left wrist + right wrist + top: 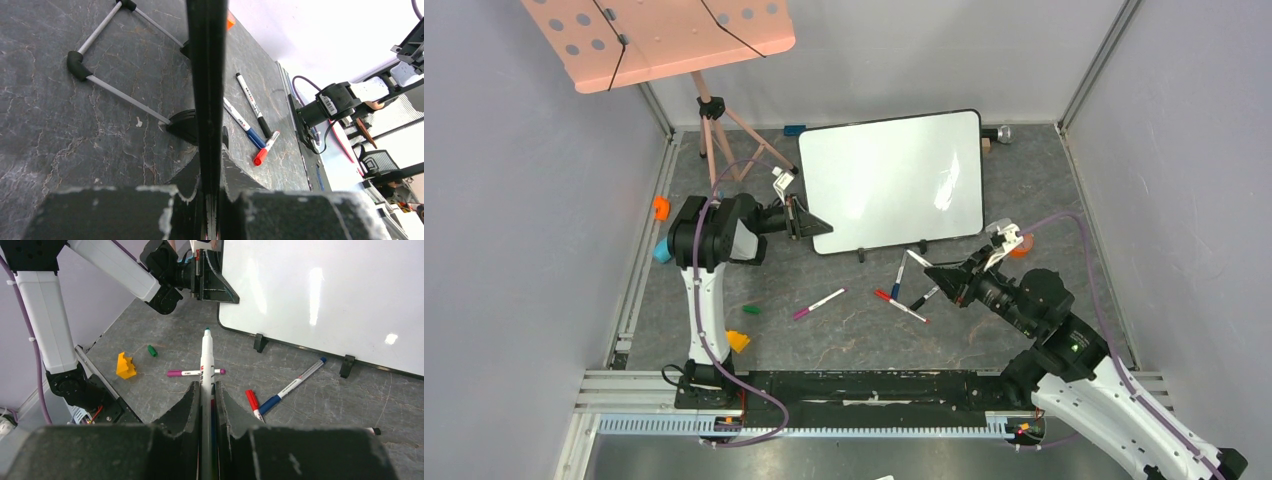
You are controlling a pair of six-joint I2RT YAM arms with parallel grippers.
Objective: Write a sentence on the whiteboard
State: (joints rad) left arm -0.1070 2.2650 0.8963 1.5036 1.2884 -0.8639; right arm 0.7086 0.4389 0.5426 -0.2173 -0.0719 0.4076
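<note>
The whiteboard (894, 180) stands tilted at the back of the grey floor, its face blank white (325, 290); the sentence is not in view. My left gripper (809, 222) is shut on the board's lower left edge, and the left wrist view shows that black edge (206, 75) running straight up out of the gripper (210, 145). My right gripper (936, 272) hovers in front of the board's lower right part. It is shut (206, 385) on a white marker (206, 355), whose uncapped teal tip points toward the board's lower left corner.
Loose markers lie in front of the board: purple (819, 303), red (899, 305), blue (899, 278) and black (924, 297). A green cap (751, 309) and a yellow piece (738, 341) lie left. The pink music stand (664, 35) on its tripod stands at back left. Grey walls enclose three sides.
</note>
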